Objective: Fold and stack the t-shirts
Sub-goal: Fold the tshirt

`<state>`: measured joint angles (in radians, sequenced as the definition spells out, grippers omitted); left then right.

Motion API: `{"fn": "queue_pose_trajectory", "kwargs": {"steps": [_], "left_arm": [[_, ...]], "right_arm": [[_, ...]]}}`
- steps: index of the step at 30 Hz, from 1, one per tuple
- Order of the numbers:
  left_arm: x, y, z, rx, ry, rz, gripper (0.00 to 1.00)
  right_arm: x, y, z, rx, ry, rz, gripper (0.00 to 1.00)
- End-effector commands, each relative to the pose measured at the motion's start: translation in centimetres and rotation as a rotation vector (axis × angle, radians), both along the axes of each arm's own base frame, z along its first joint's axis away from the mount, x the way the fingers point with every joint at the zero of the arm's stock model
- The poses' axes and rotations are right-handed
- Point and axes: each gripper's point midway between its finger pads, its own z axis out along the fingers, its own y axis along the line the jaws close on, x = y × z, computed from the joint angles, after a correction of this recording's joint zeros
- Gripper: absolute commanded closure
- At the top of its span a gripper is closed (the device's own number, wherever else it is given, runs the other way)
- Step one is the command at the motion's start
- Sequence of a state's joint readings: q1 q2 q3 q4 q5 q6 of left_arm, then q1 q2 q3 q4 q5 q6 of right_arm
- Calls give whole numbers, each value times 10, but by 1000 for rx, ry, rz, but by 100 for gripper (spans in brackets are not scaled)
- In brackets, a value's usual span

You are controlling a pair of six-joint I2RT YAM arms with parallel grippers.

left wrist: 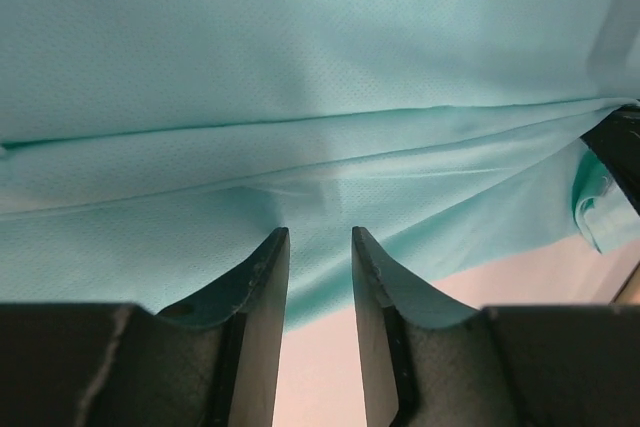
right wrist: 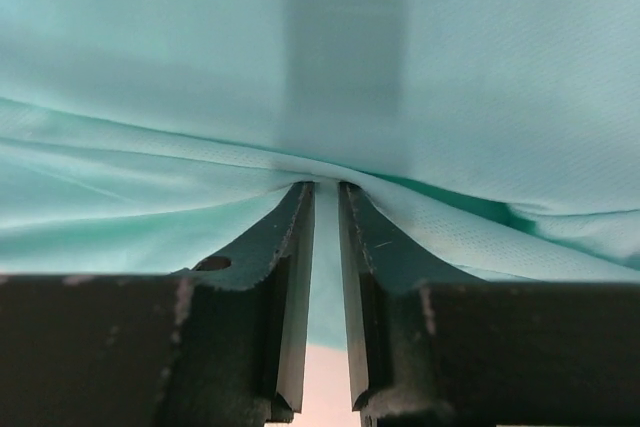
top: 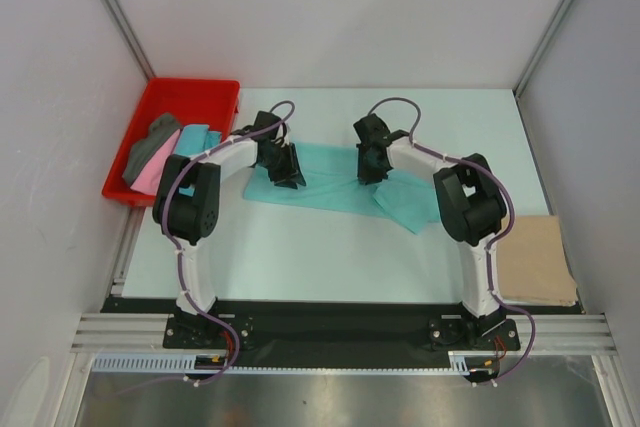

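desk (top: 330,257): pale top, both arms reaching out over the middle from the near edge
mint green t-shirt (top: 330,172): spread flat-ish across the middle of the desk, rumpled toward the right end, both tools sitting on it
red tray (top: 175,97): far left corner, partly hanging off the desk edge by the look of it
tan t-shirt (top: 535,259): folded, near right corner, well apart from the mint one
dark grey t-shirt (top: 150,147): bunched in the tray, lying beside the pink t-shirt (top: 150,177)
turquoise t-shirt (top: 197,137): also in the tray, right side, just beside the left arm
left tool (left wrist: 320,237): fingers parted with a clear gap, cloth right at the tips but seemingly not clamped, hard to be sure from the wrist view
right tool (right wrist: 327,187): fingers nearly together, pinching a puckered fold of the mint shirt
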<state>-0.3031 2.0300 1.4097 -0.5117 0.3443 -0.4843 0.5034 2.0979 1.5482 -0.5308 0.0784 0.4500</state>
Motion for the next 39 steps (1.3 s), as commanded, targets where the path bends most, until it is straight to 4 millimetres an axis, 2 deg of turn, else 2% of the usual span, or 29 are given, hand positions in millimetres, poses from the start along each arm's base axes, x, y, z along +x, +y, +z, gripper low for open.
{"fn": "queue_pose_trajectory", "kwargs": {"steps": [1,7,11,13,14,15,16,17,18,19,21,22,23,24,25,26,27,28,30,32,36,39], "left_arm": [[18,-2,11,24,-63,-23,63],[27,-1,14,42,-76,-30,61],[26,-5,25,37,-106,-54,58],[21,-14,29,19,-118,-87,55],[19,-19,32,9,-126,-101,54],[15,-29,35,-8,-135,-130,53],[13,-38,39,-31,-153,-157,52],[11,-46,43,-50,-168,-179,52],[7,-56,46,-76,-177,-206,50],[2,-78,54,-145,-198,-261,49],[-9,-104,56,-214,-196,-322,45],[-9,-118,61,-255,-215,-336,44],[-14,-130,66,-301,-213,-364,42],[-21,-145,64,-321,-209,-392,41],[-21,-155,66,-342,-221,-397,40],[-21,-164,70,-355,-234,-410,39],[-26,-173,68,-356,-237,-423,39],[-27,-178,65,-356,-230,-417,39],[-28,-185,62,-351,-227,-414,40],[-29,-188,59,-344,-209,-405,40],[-30,-189,53,-321,-188,-390,41],[-31,-188,50,-319,-174,-386,42]], "right_arm": [[16,-4,9,-46,-46,8,79],[15,-5,12,-53,-40,33,69],[9,-6,35,-37,-39,41,62],[5,-11,59,-20,-50,26,60],[-2,-17,62,-25,-32,21,59],[-3,-28,81,-11,-55,-3,59],[-5,-38,87,-12,-58,-25,56],[-18,-50,79,-14,-22,-45,55],[-17,-71,85,5,-25,-93,53],[-25,-80,99,50,-42,-104,49],[-42,-103,90,88,-18,-141,46],[-43,-123,106,127,-60,-183,45],[-44,-133,108,135,-80,-203,41],[-55,-143,98,125,-60,-215,40],[-55,-159,100,133,-72,-250,39],[-57,-165,104,142,-92,-262,39],[-61,-172,99,145,-82,-282,39],[-61,-184,98,159,-81,-317,41],[-60,-191,97,190,-89,-346,42],[-57,-204,92,241,-83,-399,43],[-58,-216,77,266,-46,-445,44],[-59,-217,73,282,-39,-453,44]]}}
